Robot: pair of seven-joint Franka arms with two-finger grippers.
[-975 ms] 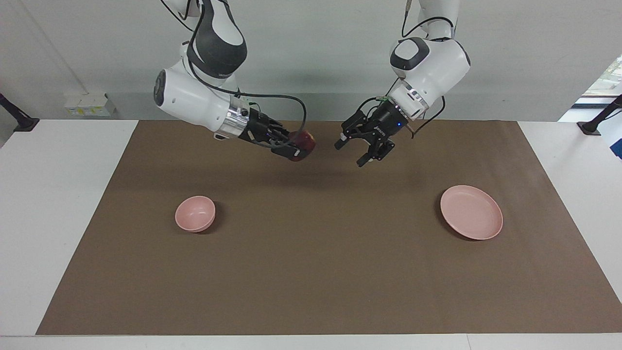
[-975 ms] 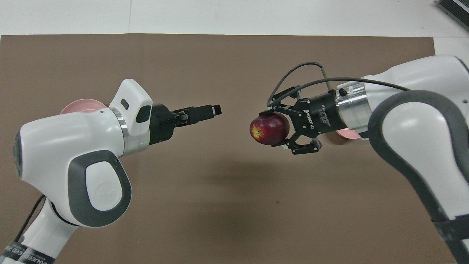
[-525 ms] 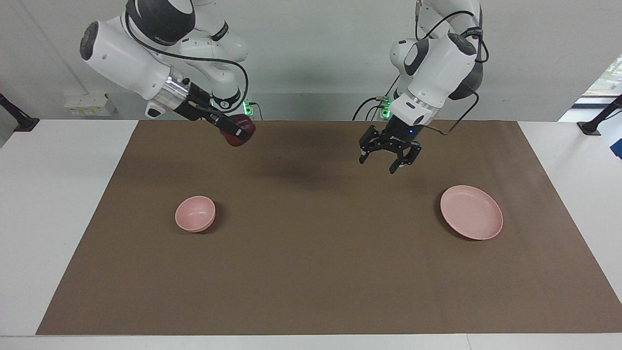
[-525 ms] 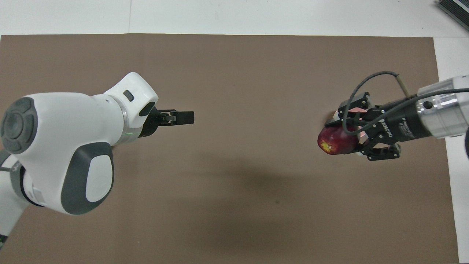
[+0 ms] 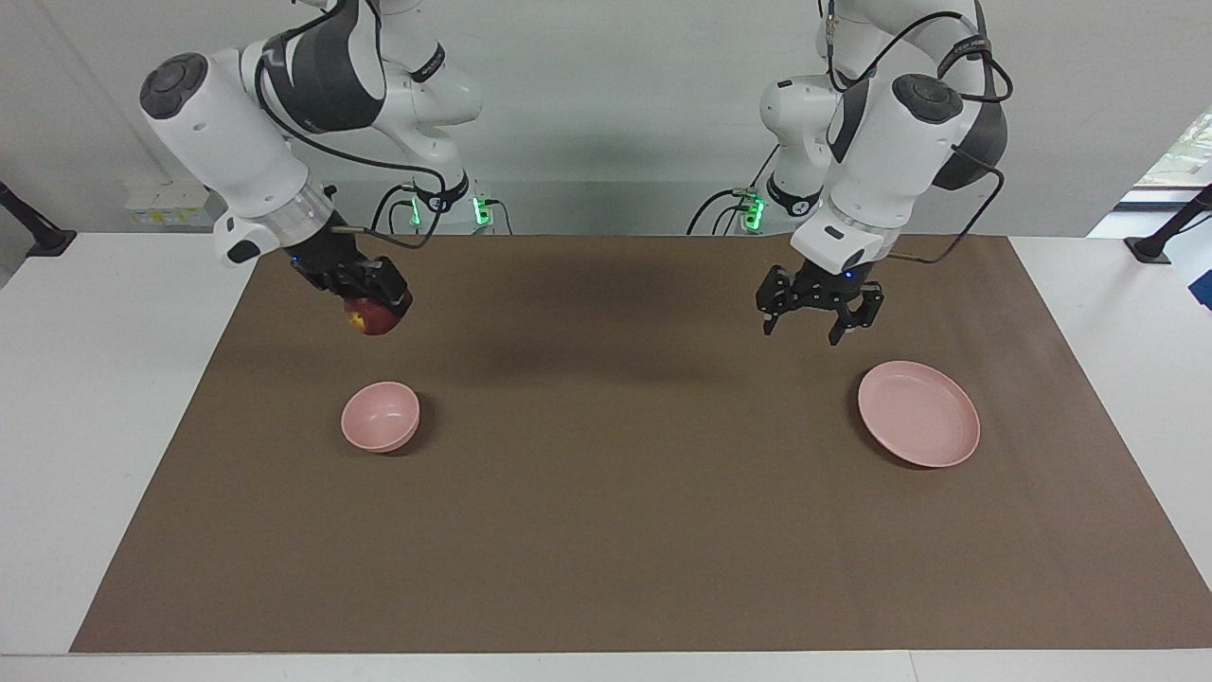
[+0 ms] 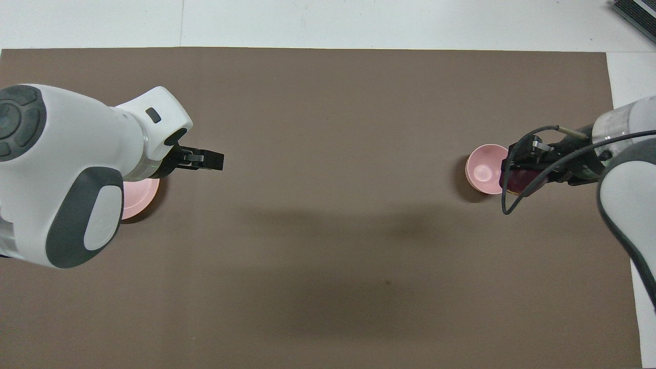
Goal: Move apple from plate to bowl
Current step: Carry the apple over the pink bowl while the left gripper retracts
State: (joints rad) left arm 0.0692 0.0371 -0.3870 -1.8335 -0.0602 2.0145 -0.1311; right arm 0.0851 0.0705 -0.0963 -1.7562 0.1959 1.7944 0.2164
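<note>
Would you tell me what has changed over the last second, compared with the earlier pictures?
The right gripper, shut on the apple throughout, carried it from mid-table toward the right arm's end and down; it is now up in the air by the bowl. The open left gripper drew back toward the plate. Nothing was grasped or released; bowl and plate stayed put.

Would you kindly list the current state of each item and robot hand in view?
Small dark-red apple: held in the air, not yet in the bowl.
Small deep pale-pink bowl: empty, upright.
Wide shallow pale-pink plate: empty.
Right hand: shut on the apple.
Left hand: open, empty, beside the plate.
</note>
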